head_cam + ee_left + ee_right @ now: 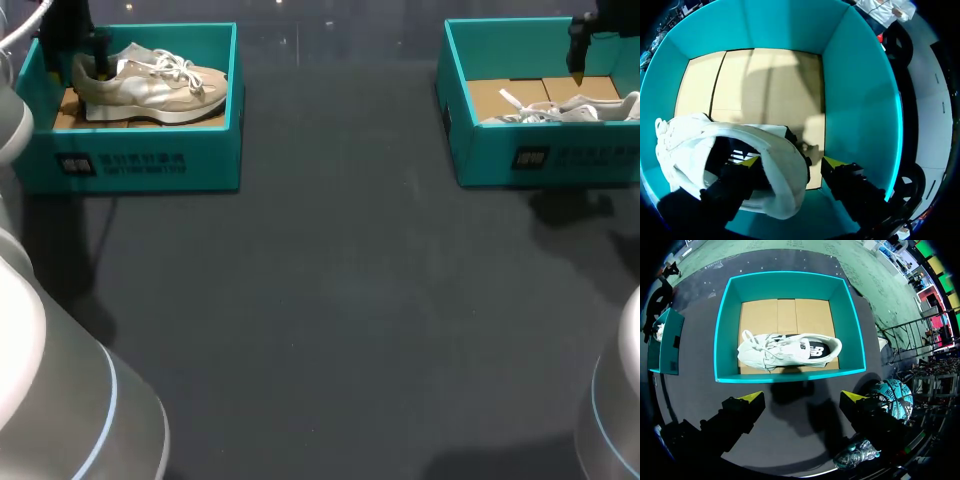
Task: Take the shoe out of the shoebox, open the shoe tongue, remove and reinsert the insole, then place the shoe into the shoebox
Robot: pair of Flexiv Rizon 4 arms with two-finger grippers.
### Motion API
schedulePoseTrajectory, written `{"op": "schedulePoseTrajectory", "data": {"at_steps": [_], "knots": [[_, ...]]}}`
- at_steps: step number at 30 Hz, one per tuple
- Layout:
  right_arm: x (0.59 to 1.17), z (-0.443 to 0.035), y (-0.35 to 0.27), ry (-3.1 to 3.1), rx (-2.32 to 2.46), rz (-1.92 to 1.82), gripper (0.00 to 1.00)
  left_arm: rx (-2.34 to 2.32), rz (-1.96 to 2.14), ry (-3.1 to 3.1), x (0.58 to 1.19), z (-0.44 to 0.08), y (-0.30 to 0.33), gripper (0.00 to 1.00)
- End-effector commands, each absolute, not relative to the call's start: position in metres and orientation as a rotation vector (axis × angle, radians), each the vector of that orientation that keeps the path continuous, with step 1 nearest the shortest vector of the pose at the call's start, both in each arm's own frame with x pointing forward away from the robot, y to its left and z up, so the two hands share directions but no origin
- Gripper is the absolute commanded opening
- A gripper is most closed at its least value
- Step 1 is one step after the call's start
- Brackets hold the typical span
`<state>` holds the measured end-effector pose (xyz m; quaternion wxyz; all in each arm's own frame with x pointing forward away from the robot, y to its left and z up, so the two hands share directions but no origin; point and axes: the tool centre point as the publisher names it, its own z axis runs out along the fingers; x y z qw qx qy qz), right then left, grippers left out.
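Note:
A beige-white shoe [150, 85] sits upright in the teal shoebox [130, 165] at the back left. My left gripper [95, 60] is down at its heel. In the left wrist view the left gripper [790, 161] straddles the heel collar of the shoe [785, 185]: one finger is inside the shoe's opening, and the other stands outside with a small gap to the heel. My right gripper [578, 60] hangs open over the second teal box [550, 155] at the back right, which holds a white shoe [565, 110]. The right gripper [804, 397] has nothing between its fingers, and the white shoe [790, 350] lies ahead of it.
Both boxes have cardboard floors and tall teal walls [860, 100]; the left gripper's outer finger stands close to one wall. The dark table [330, 320] stretches wide between and in front of the boxes.

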<state>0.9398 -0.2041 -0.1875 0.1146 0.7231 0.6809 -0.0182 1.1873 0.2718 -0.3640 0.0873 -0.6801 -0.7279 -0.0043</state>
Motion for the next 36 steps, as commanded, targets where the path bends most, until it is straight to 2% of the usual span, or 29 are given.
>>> {"op": "schedulePoseTrajectory", "data": {"at_steps": [1,2,5,6,7,21,36], "knots": [[0.939,-0.188,-0.204,1.996,2.119,-0.053,1.0,-2.016,-0.011,-2.161,1.194,-0.369,0.272,0.61],[0.939,-0.188,-0.204,1.996,2.119,-0.053,1.0,-2.015,-0.012,-2.162,1.194,-0.369,0.272,0.46],[0.939,-0.188,-0.204,1.996,2.119,-0.053,1.0,-2.011,-0.019,-2.163,1.194,-0.37,0.273,0.2],[0.939,-0.188,-0.204,1.996,2.119,-0.053,1.0,-2.011,-0.021,-2.163,1.194,-0.37,0.273,0.05],[0.939,-0.188,-0.204,1.996,2.119,-0.053,1.0,-2.011,-0.022,-2.164,1.194,-0.37,0.273,0.0],[0.939,-0.188,-0.204,1.996,2.119,-0.053,1.0,-2.084,-0.035,-2.18,1.189,-0.345,0.283,0.0],[0.939,-0.188,-0.204,1.996,2.119,-0.053,1.0,-2.22,-0.116,-2.172,1.169,-0.255,0.277,0.0]]}}
